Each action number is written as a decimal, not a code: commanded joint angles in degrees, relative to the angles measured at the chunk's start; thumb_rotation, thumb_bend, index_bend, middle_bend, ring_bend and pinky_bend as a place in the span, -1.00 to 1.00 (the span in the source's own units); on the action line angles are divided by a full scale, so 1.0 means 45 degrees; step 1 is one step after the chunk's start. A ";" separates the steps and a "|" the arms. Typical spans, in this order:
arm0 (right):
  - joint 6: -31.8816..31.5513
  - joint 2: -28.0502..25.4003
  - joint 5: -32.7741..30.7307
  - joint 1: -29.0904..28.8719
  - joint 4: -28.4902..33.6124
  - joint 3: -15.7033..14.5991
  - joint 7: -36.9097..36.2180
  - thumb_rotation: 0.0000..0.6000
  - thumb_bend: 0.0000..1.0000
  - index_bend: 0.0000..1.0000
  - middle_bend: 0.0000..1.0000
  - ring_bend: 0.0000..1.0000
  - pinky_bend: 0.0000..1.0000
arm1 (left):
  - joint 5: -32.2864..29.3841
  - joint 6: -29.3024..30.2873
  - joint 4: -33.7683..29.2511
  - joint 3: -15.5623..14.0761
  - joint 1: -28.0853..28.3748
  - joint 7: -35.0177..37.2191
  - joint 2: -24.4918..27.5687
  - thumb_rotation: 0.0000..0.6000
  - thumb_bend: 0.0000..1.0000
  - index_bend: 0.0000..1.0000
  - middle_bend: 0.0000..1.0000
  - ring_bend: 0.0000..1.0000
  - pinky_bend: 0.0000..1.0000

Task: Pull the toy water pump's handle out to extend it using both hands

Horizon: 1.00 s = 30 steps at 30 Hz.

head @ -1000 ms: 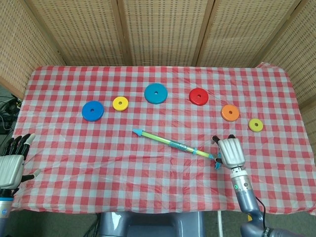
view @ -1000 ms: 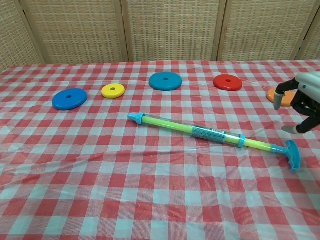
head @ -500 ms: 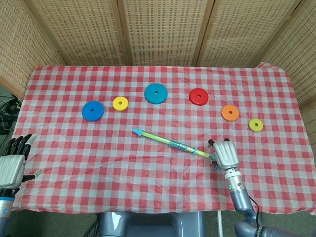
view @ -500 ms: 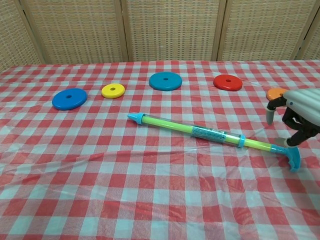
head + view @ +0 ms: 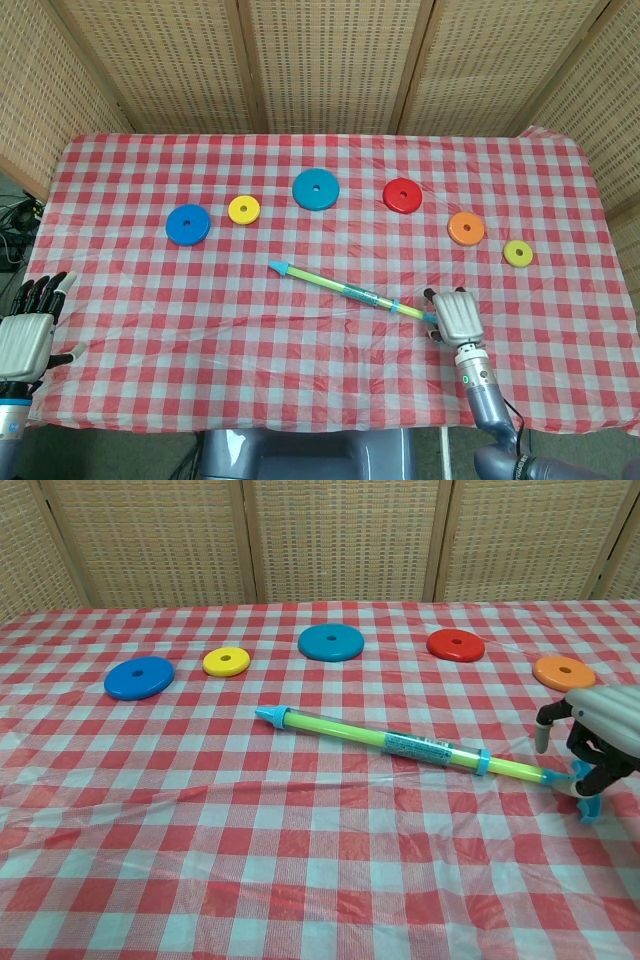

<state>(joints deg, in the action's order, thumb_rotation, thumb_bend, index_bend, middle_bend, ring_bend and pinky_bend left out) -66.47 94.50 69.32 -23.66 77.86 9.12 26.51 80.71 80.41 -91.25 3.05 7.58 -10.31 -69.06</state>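
Wicker screens stand behind the table, and a red-and-white checked cloth [image 5: 330,370] covers it. On the cloth lies the pump [image 5: 345,290], a thin green tube set slantwise near the middle, its blue tip toward the far left and its handle [image 5: 587,792] toward my right.

My right hand [image 5: 455,315] sits over that handle end. From the head I see only the back of the hand, which hides the handle altogether. The chest view shows more: my fingers [image 5: 592,776] curl down around the blue crossbar where the rod ends, with part of the handle poking out below them. They seem to touch it, but whether the grip is firm I cannot tell.

My left hand [image 5: 28,335] shows only in the head view, at the near left edge of the table, well apart from the pump. Its fingers are spread and hold nothing. The chest view does not reach it.

Beyond the pump lie rings in a loose row: a blue ring [image 5: 188,224], a yellow ring [image 5: 244,209], a teal ring [image 5: 316,189], a red ring [image 5: 402,195] and an orange ring [image 5: 466,229]. A small olive ring [image 5: 517,253] beside the orange one shows only from the head.
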 commanded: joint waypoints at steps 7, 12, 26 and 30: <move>0.0287 0.0298 -0.0269 -0.0125 -0.0707 -0.0036 -0.0239 1.00 -0.12 -0.01 0.97 0.81 -0.03 | -0.0034 -0.0033 0.0034 -0.0004 0.0022 0.0024 -0.0013 1.00 -0.71 -1.00 -1.00 -1.00 -1.00; 0.0473 0.0365 -0.0469 -0.0201 -0.0987 0.0009 -0.0313 1.00 0.02 0.06 0.99 0.82 -0.03 | -0.0056 -0.0089 0.0047 -0.0022 0.0049 -0.0016 -0.0034 1.00 -0.71 -1.00 -1.00 -1.00 -1.00; 0.0178 -0.0158 -0.0271 -0.0270 -0.0280 0.0195 -0.0661 1.00 0.21 0.43 1.00 0.84 -0.03 | -0.0273 -0.0320 0.0086 0.0004 0.0139 -0.0007 -0.0067 1.00 -0.70 -1.00 -1.00 -1.00 -1.00; 0.0106 -0.0575 -0.0164 -0.0335 0.0288 0.0314 -0.0731 1.00 0.22 0.46 1.00 0.84 -0.03 | -0.0430 -0.0458 0.0099 0.0049 0.0191 0.0028 -0.0076 1.00 -0.70 -1.00 -1.00 -1.00 -1.00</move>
<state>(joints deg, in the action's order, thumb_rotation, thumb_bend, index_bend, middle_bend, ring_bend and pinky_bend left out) -65.77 92.74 68.31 -25.00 78.17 10.21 23.41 78.86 78.43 -90.81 3.23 8.39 -10.23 -69.39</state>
